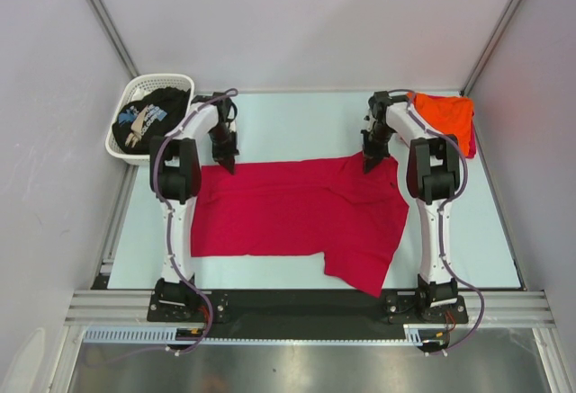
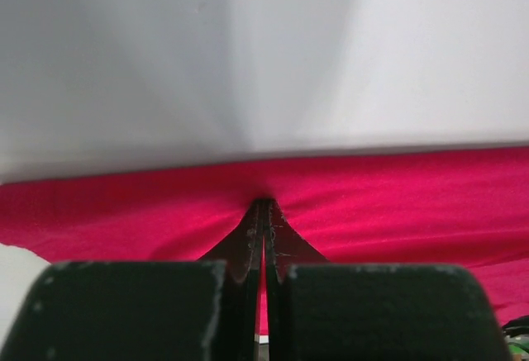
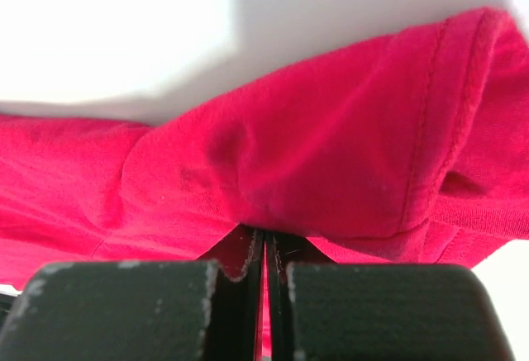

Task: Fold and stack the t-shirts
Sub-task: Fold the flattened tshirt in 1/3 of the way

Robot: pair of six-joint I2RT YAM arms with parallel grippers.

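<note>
pinching red tee [image 1: 297, 209] edge | left fingers [image 2: 253, 241], right fingers [image 3: 248, 249] | orange tee [image 1: 447, 112] seemingly apart

Bright, even light fills the top view, shadows faint on the tabletop [image 1: 297, 114]. Wrist views glare white above the crimson t-shirt [image 3: 331, 146]; near jaws blur.

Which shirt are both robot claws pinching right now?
The plain crimson-red cloth t-shirt spread mid-table. The bright orange t-shirt lies apart in the far right corner, and the black printed t-shirt sits in the white lattice basket.
</note>
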